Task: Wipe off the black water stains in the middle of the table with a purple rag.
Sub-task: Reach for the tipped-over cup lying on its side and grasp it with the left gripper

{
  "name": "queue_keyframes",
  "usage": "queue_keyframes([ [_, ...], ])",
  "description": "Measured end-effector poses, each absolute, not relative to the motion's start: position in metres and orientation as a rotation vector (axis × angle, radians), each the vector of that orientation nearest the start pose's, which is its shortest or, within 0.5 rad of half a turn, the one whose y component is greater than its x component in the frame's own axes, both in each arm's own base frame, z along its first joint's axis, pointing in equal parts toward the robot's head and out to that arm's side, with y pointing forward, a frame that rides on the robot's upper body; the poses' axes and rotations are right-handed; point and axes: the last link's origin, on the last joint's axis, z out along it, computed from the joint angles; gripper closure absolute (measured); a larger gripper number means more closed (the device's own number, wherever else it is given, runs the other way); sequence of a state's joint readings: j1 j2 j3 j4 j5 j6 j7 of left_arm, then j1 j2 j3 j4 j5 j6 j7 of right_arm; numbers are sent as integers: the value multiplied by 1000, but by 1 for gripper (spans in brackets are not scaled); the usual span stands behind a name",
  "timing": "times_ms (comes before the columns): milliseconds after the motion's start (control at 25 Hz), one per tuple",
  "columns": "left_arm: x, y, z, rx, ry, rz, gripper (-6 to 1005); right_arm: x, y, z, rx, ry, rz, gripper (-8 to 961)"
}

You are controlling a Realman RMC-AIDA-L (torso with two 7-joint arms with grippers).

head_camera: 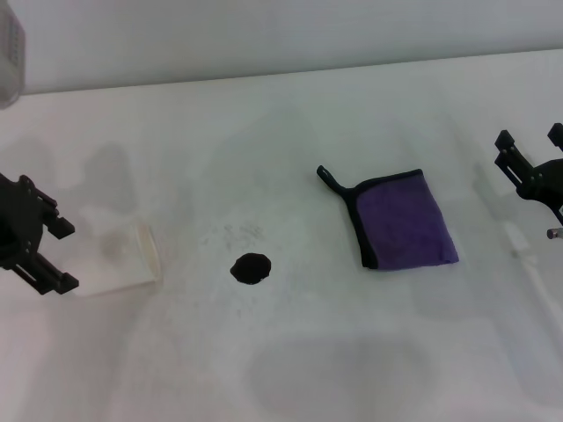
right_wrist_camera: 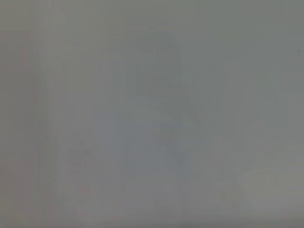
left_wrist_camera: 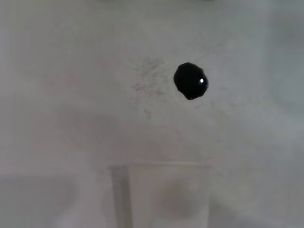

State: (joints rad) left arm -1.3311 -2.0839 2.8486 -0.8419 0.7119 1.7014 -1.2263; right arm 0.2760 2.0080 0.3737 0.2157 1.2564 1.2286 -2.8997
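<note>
Rag, a folded purple microfibre cloth with black edging [head_camera: 405, 220], lies untouched toward the white tabletop's [head_camera: 352, 352] right edge, the small black blot [head_camera: 252, 268] mid-surface; the right gripper [head_camera: 530, 170], fingers wide, should pinch its near fold flat.

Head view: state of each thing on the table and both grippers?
Stain: wet black blot, unwiped, grey specks beside it.
Rag: folded, flat on the table, untouched, right of the stain.
Cup: on its side, left of the stain.
Left gripper: open, by the cup, holding nothing.
Right gripper: open, empty, right of the rag.
</note>
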Motion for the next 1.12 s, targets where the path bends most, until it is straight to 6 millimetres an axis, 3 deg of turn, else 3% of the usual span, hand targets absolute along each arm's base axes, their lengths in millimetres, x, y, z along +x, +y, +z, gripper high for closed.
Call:
queue_keyframes([
  [400, -213, 396, 36, -2993, -354, 793, 160, 378, 266, -10, -1588, 717, 664, 109],
  [680, -214, 397, 15, -3029, -326, 795, 159, 378, 266, -11, -1589, 719, 664, 109],
  [1120, -219, 395, 7, -3035, -305, 835, 159, 378, 267, -10, -1584, 718, 665, 109],
])
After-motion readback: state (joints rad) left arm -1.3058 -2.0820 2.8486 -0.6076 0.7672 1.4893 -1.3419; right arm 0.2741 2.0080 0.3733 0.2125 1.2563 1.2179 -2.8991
